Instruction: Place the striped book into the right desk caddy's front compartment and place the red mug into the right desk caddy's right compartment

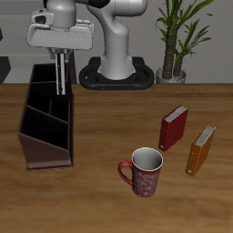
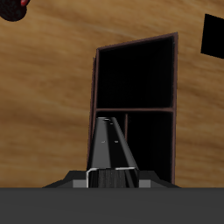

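Pincer (image 1: 61, 80) holds striped book (image 2: 114, 149) above caddy (image 1: 36, 146).

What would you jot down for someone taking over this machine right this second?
Tool: shut on the striped book, held upright over the right desk caddy, with its lower end at or just inside the caddy's top.
Striped book: not released yet; I cannot tell for sure which section it is over.
Red mug: upright on the table nearer the front edge, untouched, well apart from the caddy.
Red book and orange book: standing beside the mug, not part of the job.
Done: book picked up and carried over.
Left: lower and release the book in the front compartment, then put the mug in the right compartment.
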{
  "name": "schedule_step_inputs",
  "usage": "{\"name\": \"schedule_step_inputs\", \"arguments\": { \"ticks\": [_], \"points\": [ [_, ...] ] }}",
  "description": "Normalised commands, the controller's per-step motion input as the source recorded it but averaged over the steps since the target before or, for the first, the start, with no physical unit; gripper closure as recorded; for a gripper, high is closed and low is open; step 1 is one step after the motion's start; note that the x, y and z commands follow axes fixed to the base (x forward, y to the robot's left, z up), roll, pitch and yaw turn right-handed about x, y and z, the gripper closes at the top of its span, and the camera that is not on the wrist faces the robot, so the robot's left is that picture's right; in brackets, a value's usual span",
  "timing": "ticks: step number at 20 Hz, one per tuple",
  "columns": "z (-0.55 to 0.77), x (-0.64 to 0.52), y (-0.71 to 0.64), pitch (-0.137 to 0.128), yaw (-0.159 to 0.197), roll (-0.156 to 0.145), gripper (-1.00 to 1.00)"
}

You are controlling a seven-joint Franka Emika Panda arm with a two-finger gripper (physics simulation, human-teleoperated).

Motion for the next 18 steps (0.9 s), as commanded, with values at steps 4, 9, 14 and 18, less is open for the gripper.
{"name": "schedule_step_inputs", "arguments": {
  "ticks": [4, 9, 14, 18],
  "points": [
    [-0.05, -0.02, -0.03, -0.001, -0.026, 0.041, 1.0],
    [0.01, -0.01, 0.02, 0.002, -0.018, 0.016, 1.0],
    [-0.03, -0.02, -0.03, 0.009, -0.02, 0.01, 1.0],
    [-0.03, 0.0, -0.12, 0.003, -0.016, -0.015, 1.0]
  ]
}}
